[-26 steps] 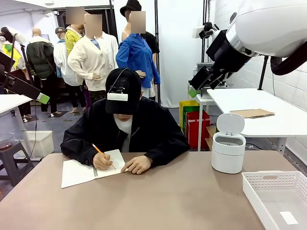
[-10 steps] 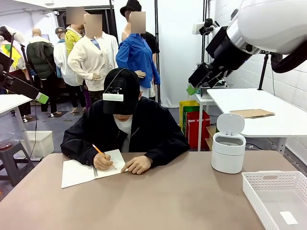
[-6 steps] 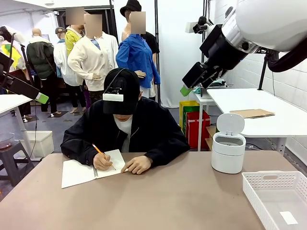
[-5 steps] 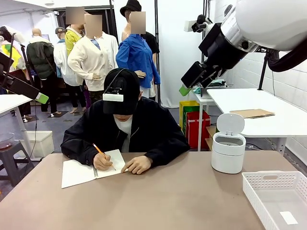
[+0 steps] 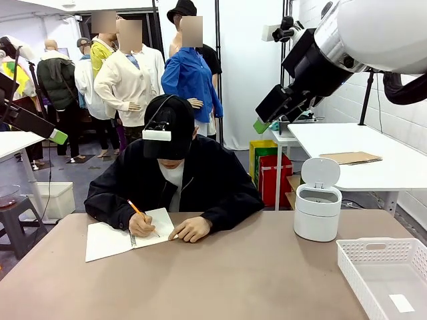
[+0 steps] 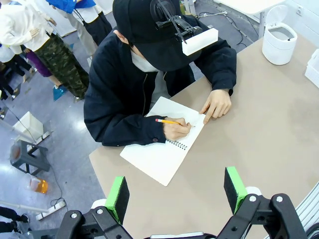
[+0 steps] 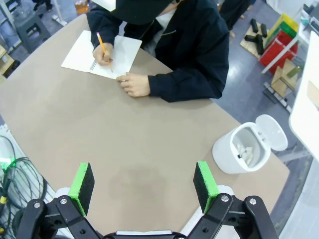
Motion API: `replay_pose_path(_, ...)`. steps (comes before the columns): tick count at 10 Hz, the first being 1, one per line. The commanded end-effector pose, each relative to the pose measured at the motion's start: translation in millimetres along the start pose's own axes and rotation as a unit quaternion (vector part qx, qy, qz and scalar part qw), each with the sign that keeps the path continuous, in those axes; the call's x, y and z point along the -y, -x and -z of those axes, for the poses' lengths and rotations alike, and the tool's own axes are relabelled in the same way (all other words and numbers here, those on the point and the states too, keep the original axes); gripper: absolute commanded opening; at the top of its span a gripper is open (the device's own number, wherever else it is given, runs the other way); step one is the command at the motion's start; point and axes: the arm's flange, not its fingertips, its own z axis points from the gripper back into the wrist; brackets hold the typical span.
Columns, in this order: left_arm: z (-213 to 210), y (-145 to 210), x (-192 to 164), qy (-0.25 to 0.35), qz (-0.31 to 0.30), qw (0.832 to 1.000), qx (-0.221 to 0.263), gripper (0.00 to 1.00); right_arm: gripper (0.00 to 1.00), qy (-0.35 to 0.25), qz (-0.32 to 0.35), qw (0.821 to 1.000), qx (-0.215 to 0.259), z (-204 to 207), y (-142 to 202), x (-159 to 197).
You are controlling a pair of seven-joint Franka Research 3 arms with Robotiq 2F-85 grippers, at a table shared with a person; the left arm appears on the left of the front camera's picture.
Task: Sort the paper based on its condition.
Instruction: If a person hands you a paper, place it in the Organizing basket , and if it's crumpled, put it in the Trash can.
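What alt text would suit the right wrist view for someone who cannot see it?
Seen from above, a person in a dark jacket writes with a pencil in a notebook at a brown table. An open white bin stands near the table's edge, and the right gripper, green-padded, hangs open above.

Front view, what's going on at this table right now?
A person at the far side of the table is writing in a spiral notebook with a pencil. The robot's left hand and right hand hover high above the table, both open and empty. A white bin stands with its lid up and some white paper inside. A white basket near it holds one flat slip. No sorting is under way.
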Motion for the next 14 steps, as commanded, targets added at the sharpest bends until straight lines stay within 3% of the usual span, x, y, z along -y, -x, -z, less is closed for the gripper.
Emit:
replay_pose_path(1, -1.0, 2.1, -0.2, 0.002, -0.001, 1.0, -0.003, 1.0, 1.0, 0.019, 0.01, 1.0, 0.006, 1.3, 6.2, -3.9)
replay_pose_path(5, -1.0, 2.1, -0.2, 0.002, -0.001, 1.0, -0.003, 1.0, 1.0, 0.02, 0.014, 0.999, 0.024, -3.7, 5.1, -4.0)
replay_pose_path(14, -1.0, 2.1, -0.2, 0.002, -0.001, 1.0, -0.003, 1.0, 1.0, 0.008, 0.007, 1.0, 0.016, -8.6, -0.5, -1.9)
